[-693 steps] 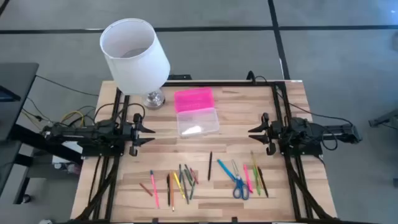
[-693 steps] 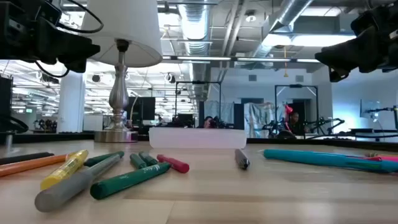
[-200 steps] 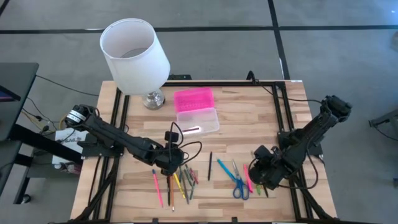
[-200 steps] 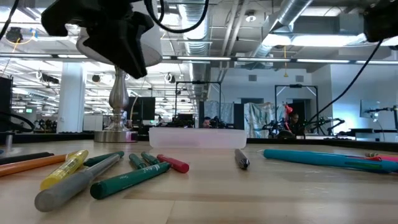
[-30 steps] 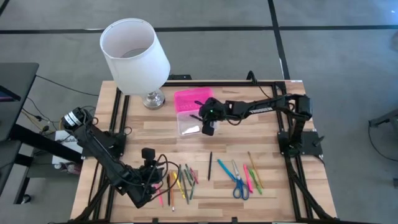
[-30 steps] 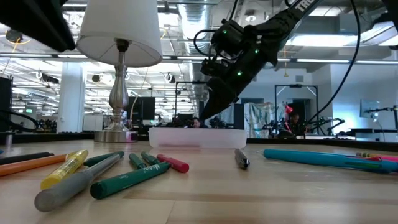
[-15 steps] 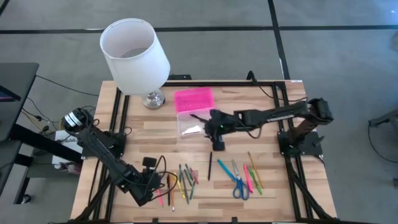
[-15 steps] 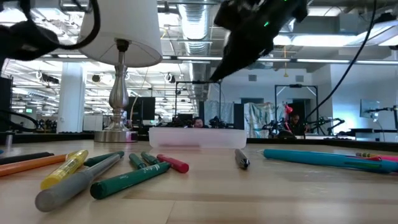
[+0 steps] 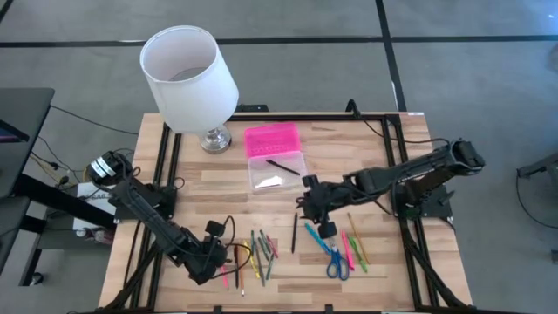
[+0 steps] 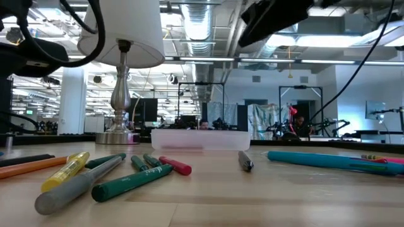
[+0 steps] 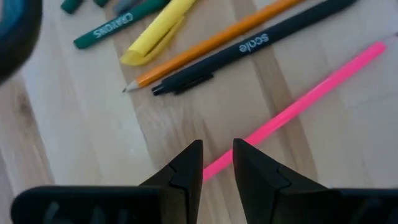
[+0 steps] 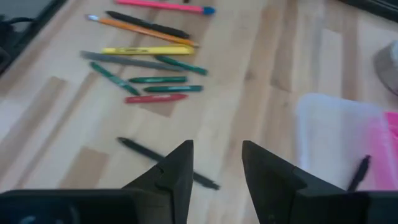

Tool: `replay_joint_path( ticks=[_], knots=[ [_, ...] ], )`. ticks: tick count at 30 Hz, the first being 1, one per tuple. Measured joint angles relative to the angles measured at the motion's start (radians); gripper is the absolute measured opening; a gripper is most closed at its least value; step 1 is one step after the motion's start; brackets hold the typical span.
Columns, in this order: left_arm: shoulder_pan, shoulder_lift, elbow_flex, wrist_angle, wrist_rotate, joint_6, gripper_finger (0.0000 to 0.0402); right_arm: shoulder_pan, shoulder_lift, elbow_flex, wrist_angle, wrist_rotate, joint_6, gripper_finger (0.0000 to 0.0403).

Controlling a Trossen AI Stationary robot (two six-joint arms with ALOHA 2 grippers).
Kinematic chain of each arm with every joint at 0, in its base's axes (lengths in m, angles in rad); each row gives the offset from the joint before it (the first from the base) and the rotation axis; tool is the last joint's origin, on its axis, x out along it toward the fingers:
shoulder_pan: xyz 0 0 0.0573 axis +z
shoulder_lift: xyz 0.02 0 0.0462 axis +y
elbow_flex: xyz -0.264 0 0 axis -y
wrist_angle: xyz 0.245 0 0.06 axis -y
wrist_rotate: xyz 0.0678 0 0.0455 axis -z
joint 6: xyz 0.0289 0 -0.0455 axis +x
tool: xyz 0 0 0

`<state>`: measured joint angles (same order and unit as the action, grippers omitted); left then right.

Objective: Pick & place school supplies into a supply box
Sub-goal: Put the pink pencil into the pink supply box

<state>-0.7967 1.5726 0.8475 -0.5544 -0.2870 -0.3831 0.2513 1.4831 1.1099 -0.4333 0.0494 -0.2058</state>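
1. The left tool [image 11: 217, 163] sits low over the left group of supplies, its fingers a narrow gap apart straddling the pink pencil [image 11: 298, 106]; whether they touch it is hard to tell.
2. Beside that pencil lie a black pen [image 11: 261, 45], an orange pencil [image 11: 217, 41] and a yellow highlighter [image 11: 158, 31].
3. The right tool [image 12: 216, 163] hangs above mid-table, fingers parted, gripping nothing.
4. The supply box [image 9: 275, 155] stands open near the lamp [image 9: 187, 71] with a black pen [image 9: 282, 167] inside.
5. The scissors [image 9: 333, 255] lie on the table [image 9: 366, 148].
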Motion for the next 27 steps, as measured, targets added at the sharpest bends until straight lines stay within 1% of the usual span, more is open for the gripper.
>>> replay_joint_path(
  ticks=[4,10,21,27],
  knots=[
    [0.01,0.0,-0.021,0.041,0.056,0.084,0.0083,0.044,-0.002,0.0,-0.015,0.0,0.022,0.0127],
    [0.014,0.0,-0.021,0.054,0.047,0.216,0.0083,0.081,-0.002,0.0,-0.007,0.0,0.022,0.0127],
    [0.055,0.0,-0.021,0.053,0.104,0.324,0.0083,0.089,-0.001,0.0,-0.005,0.0,0.023,0.0127],
    [0.057,0.0,-0.021,0.053,0.123,0.336,0.0083,0.089,-0.001,0.0,-0.004,0.0,0.023,0.0127]
  ],
)
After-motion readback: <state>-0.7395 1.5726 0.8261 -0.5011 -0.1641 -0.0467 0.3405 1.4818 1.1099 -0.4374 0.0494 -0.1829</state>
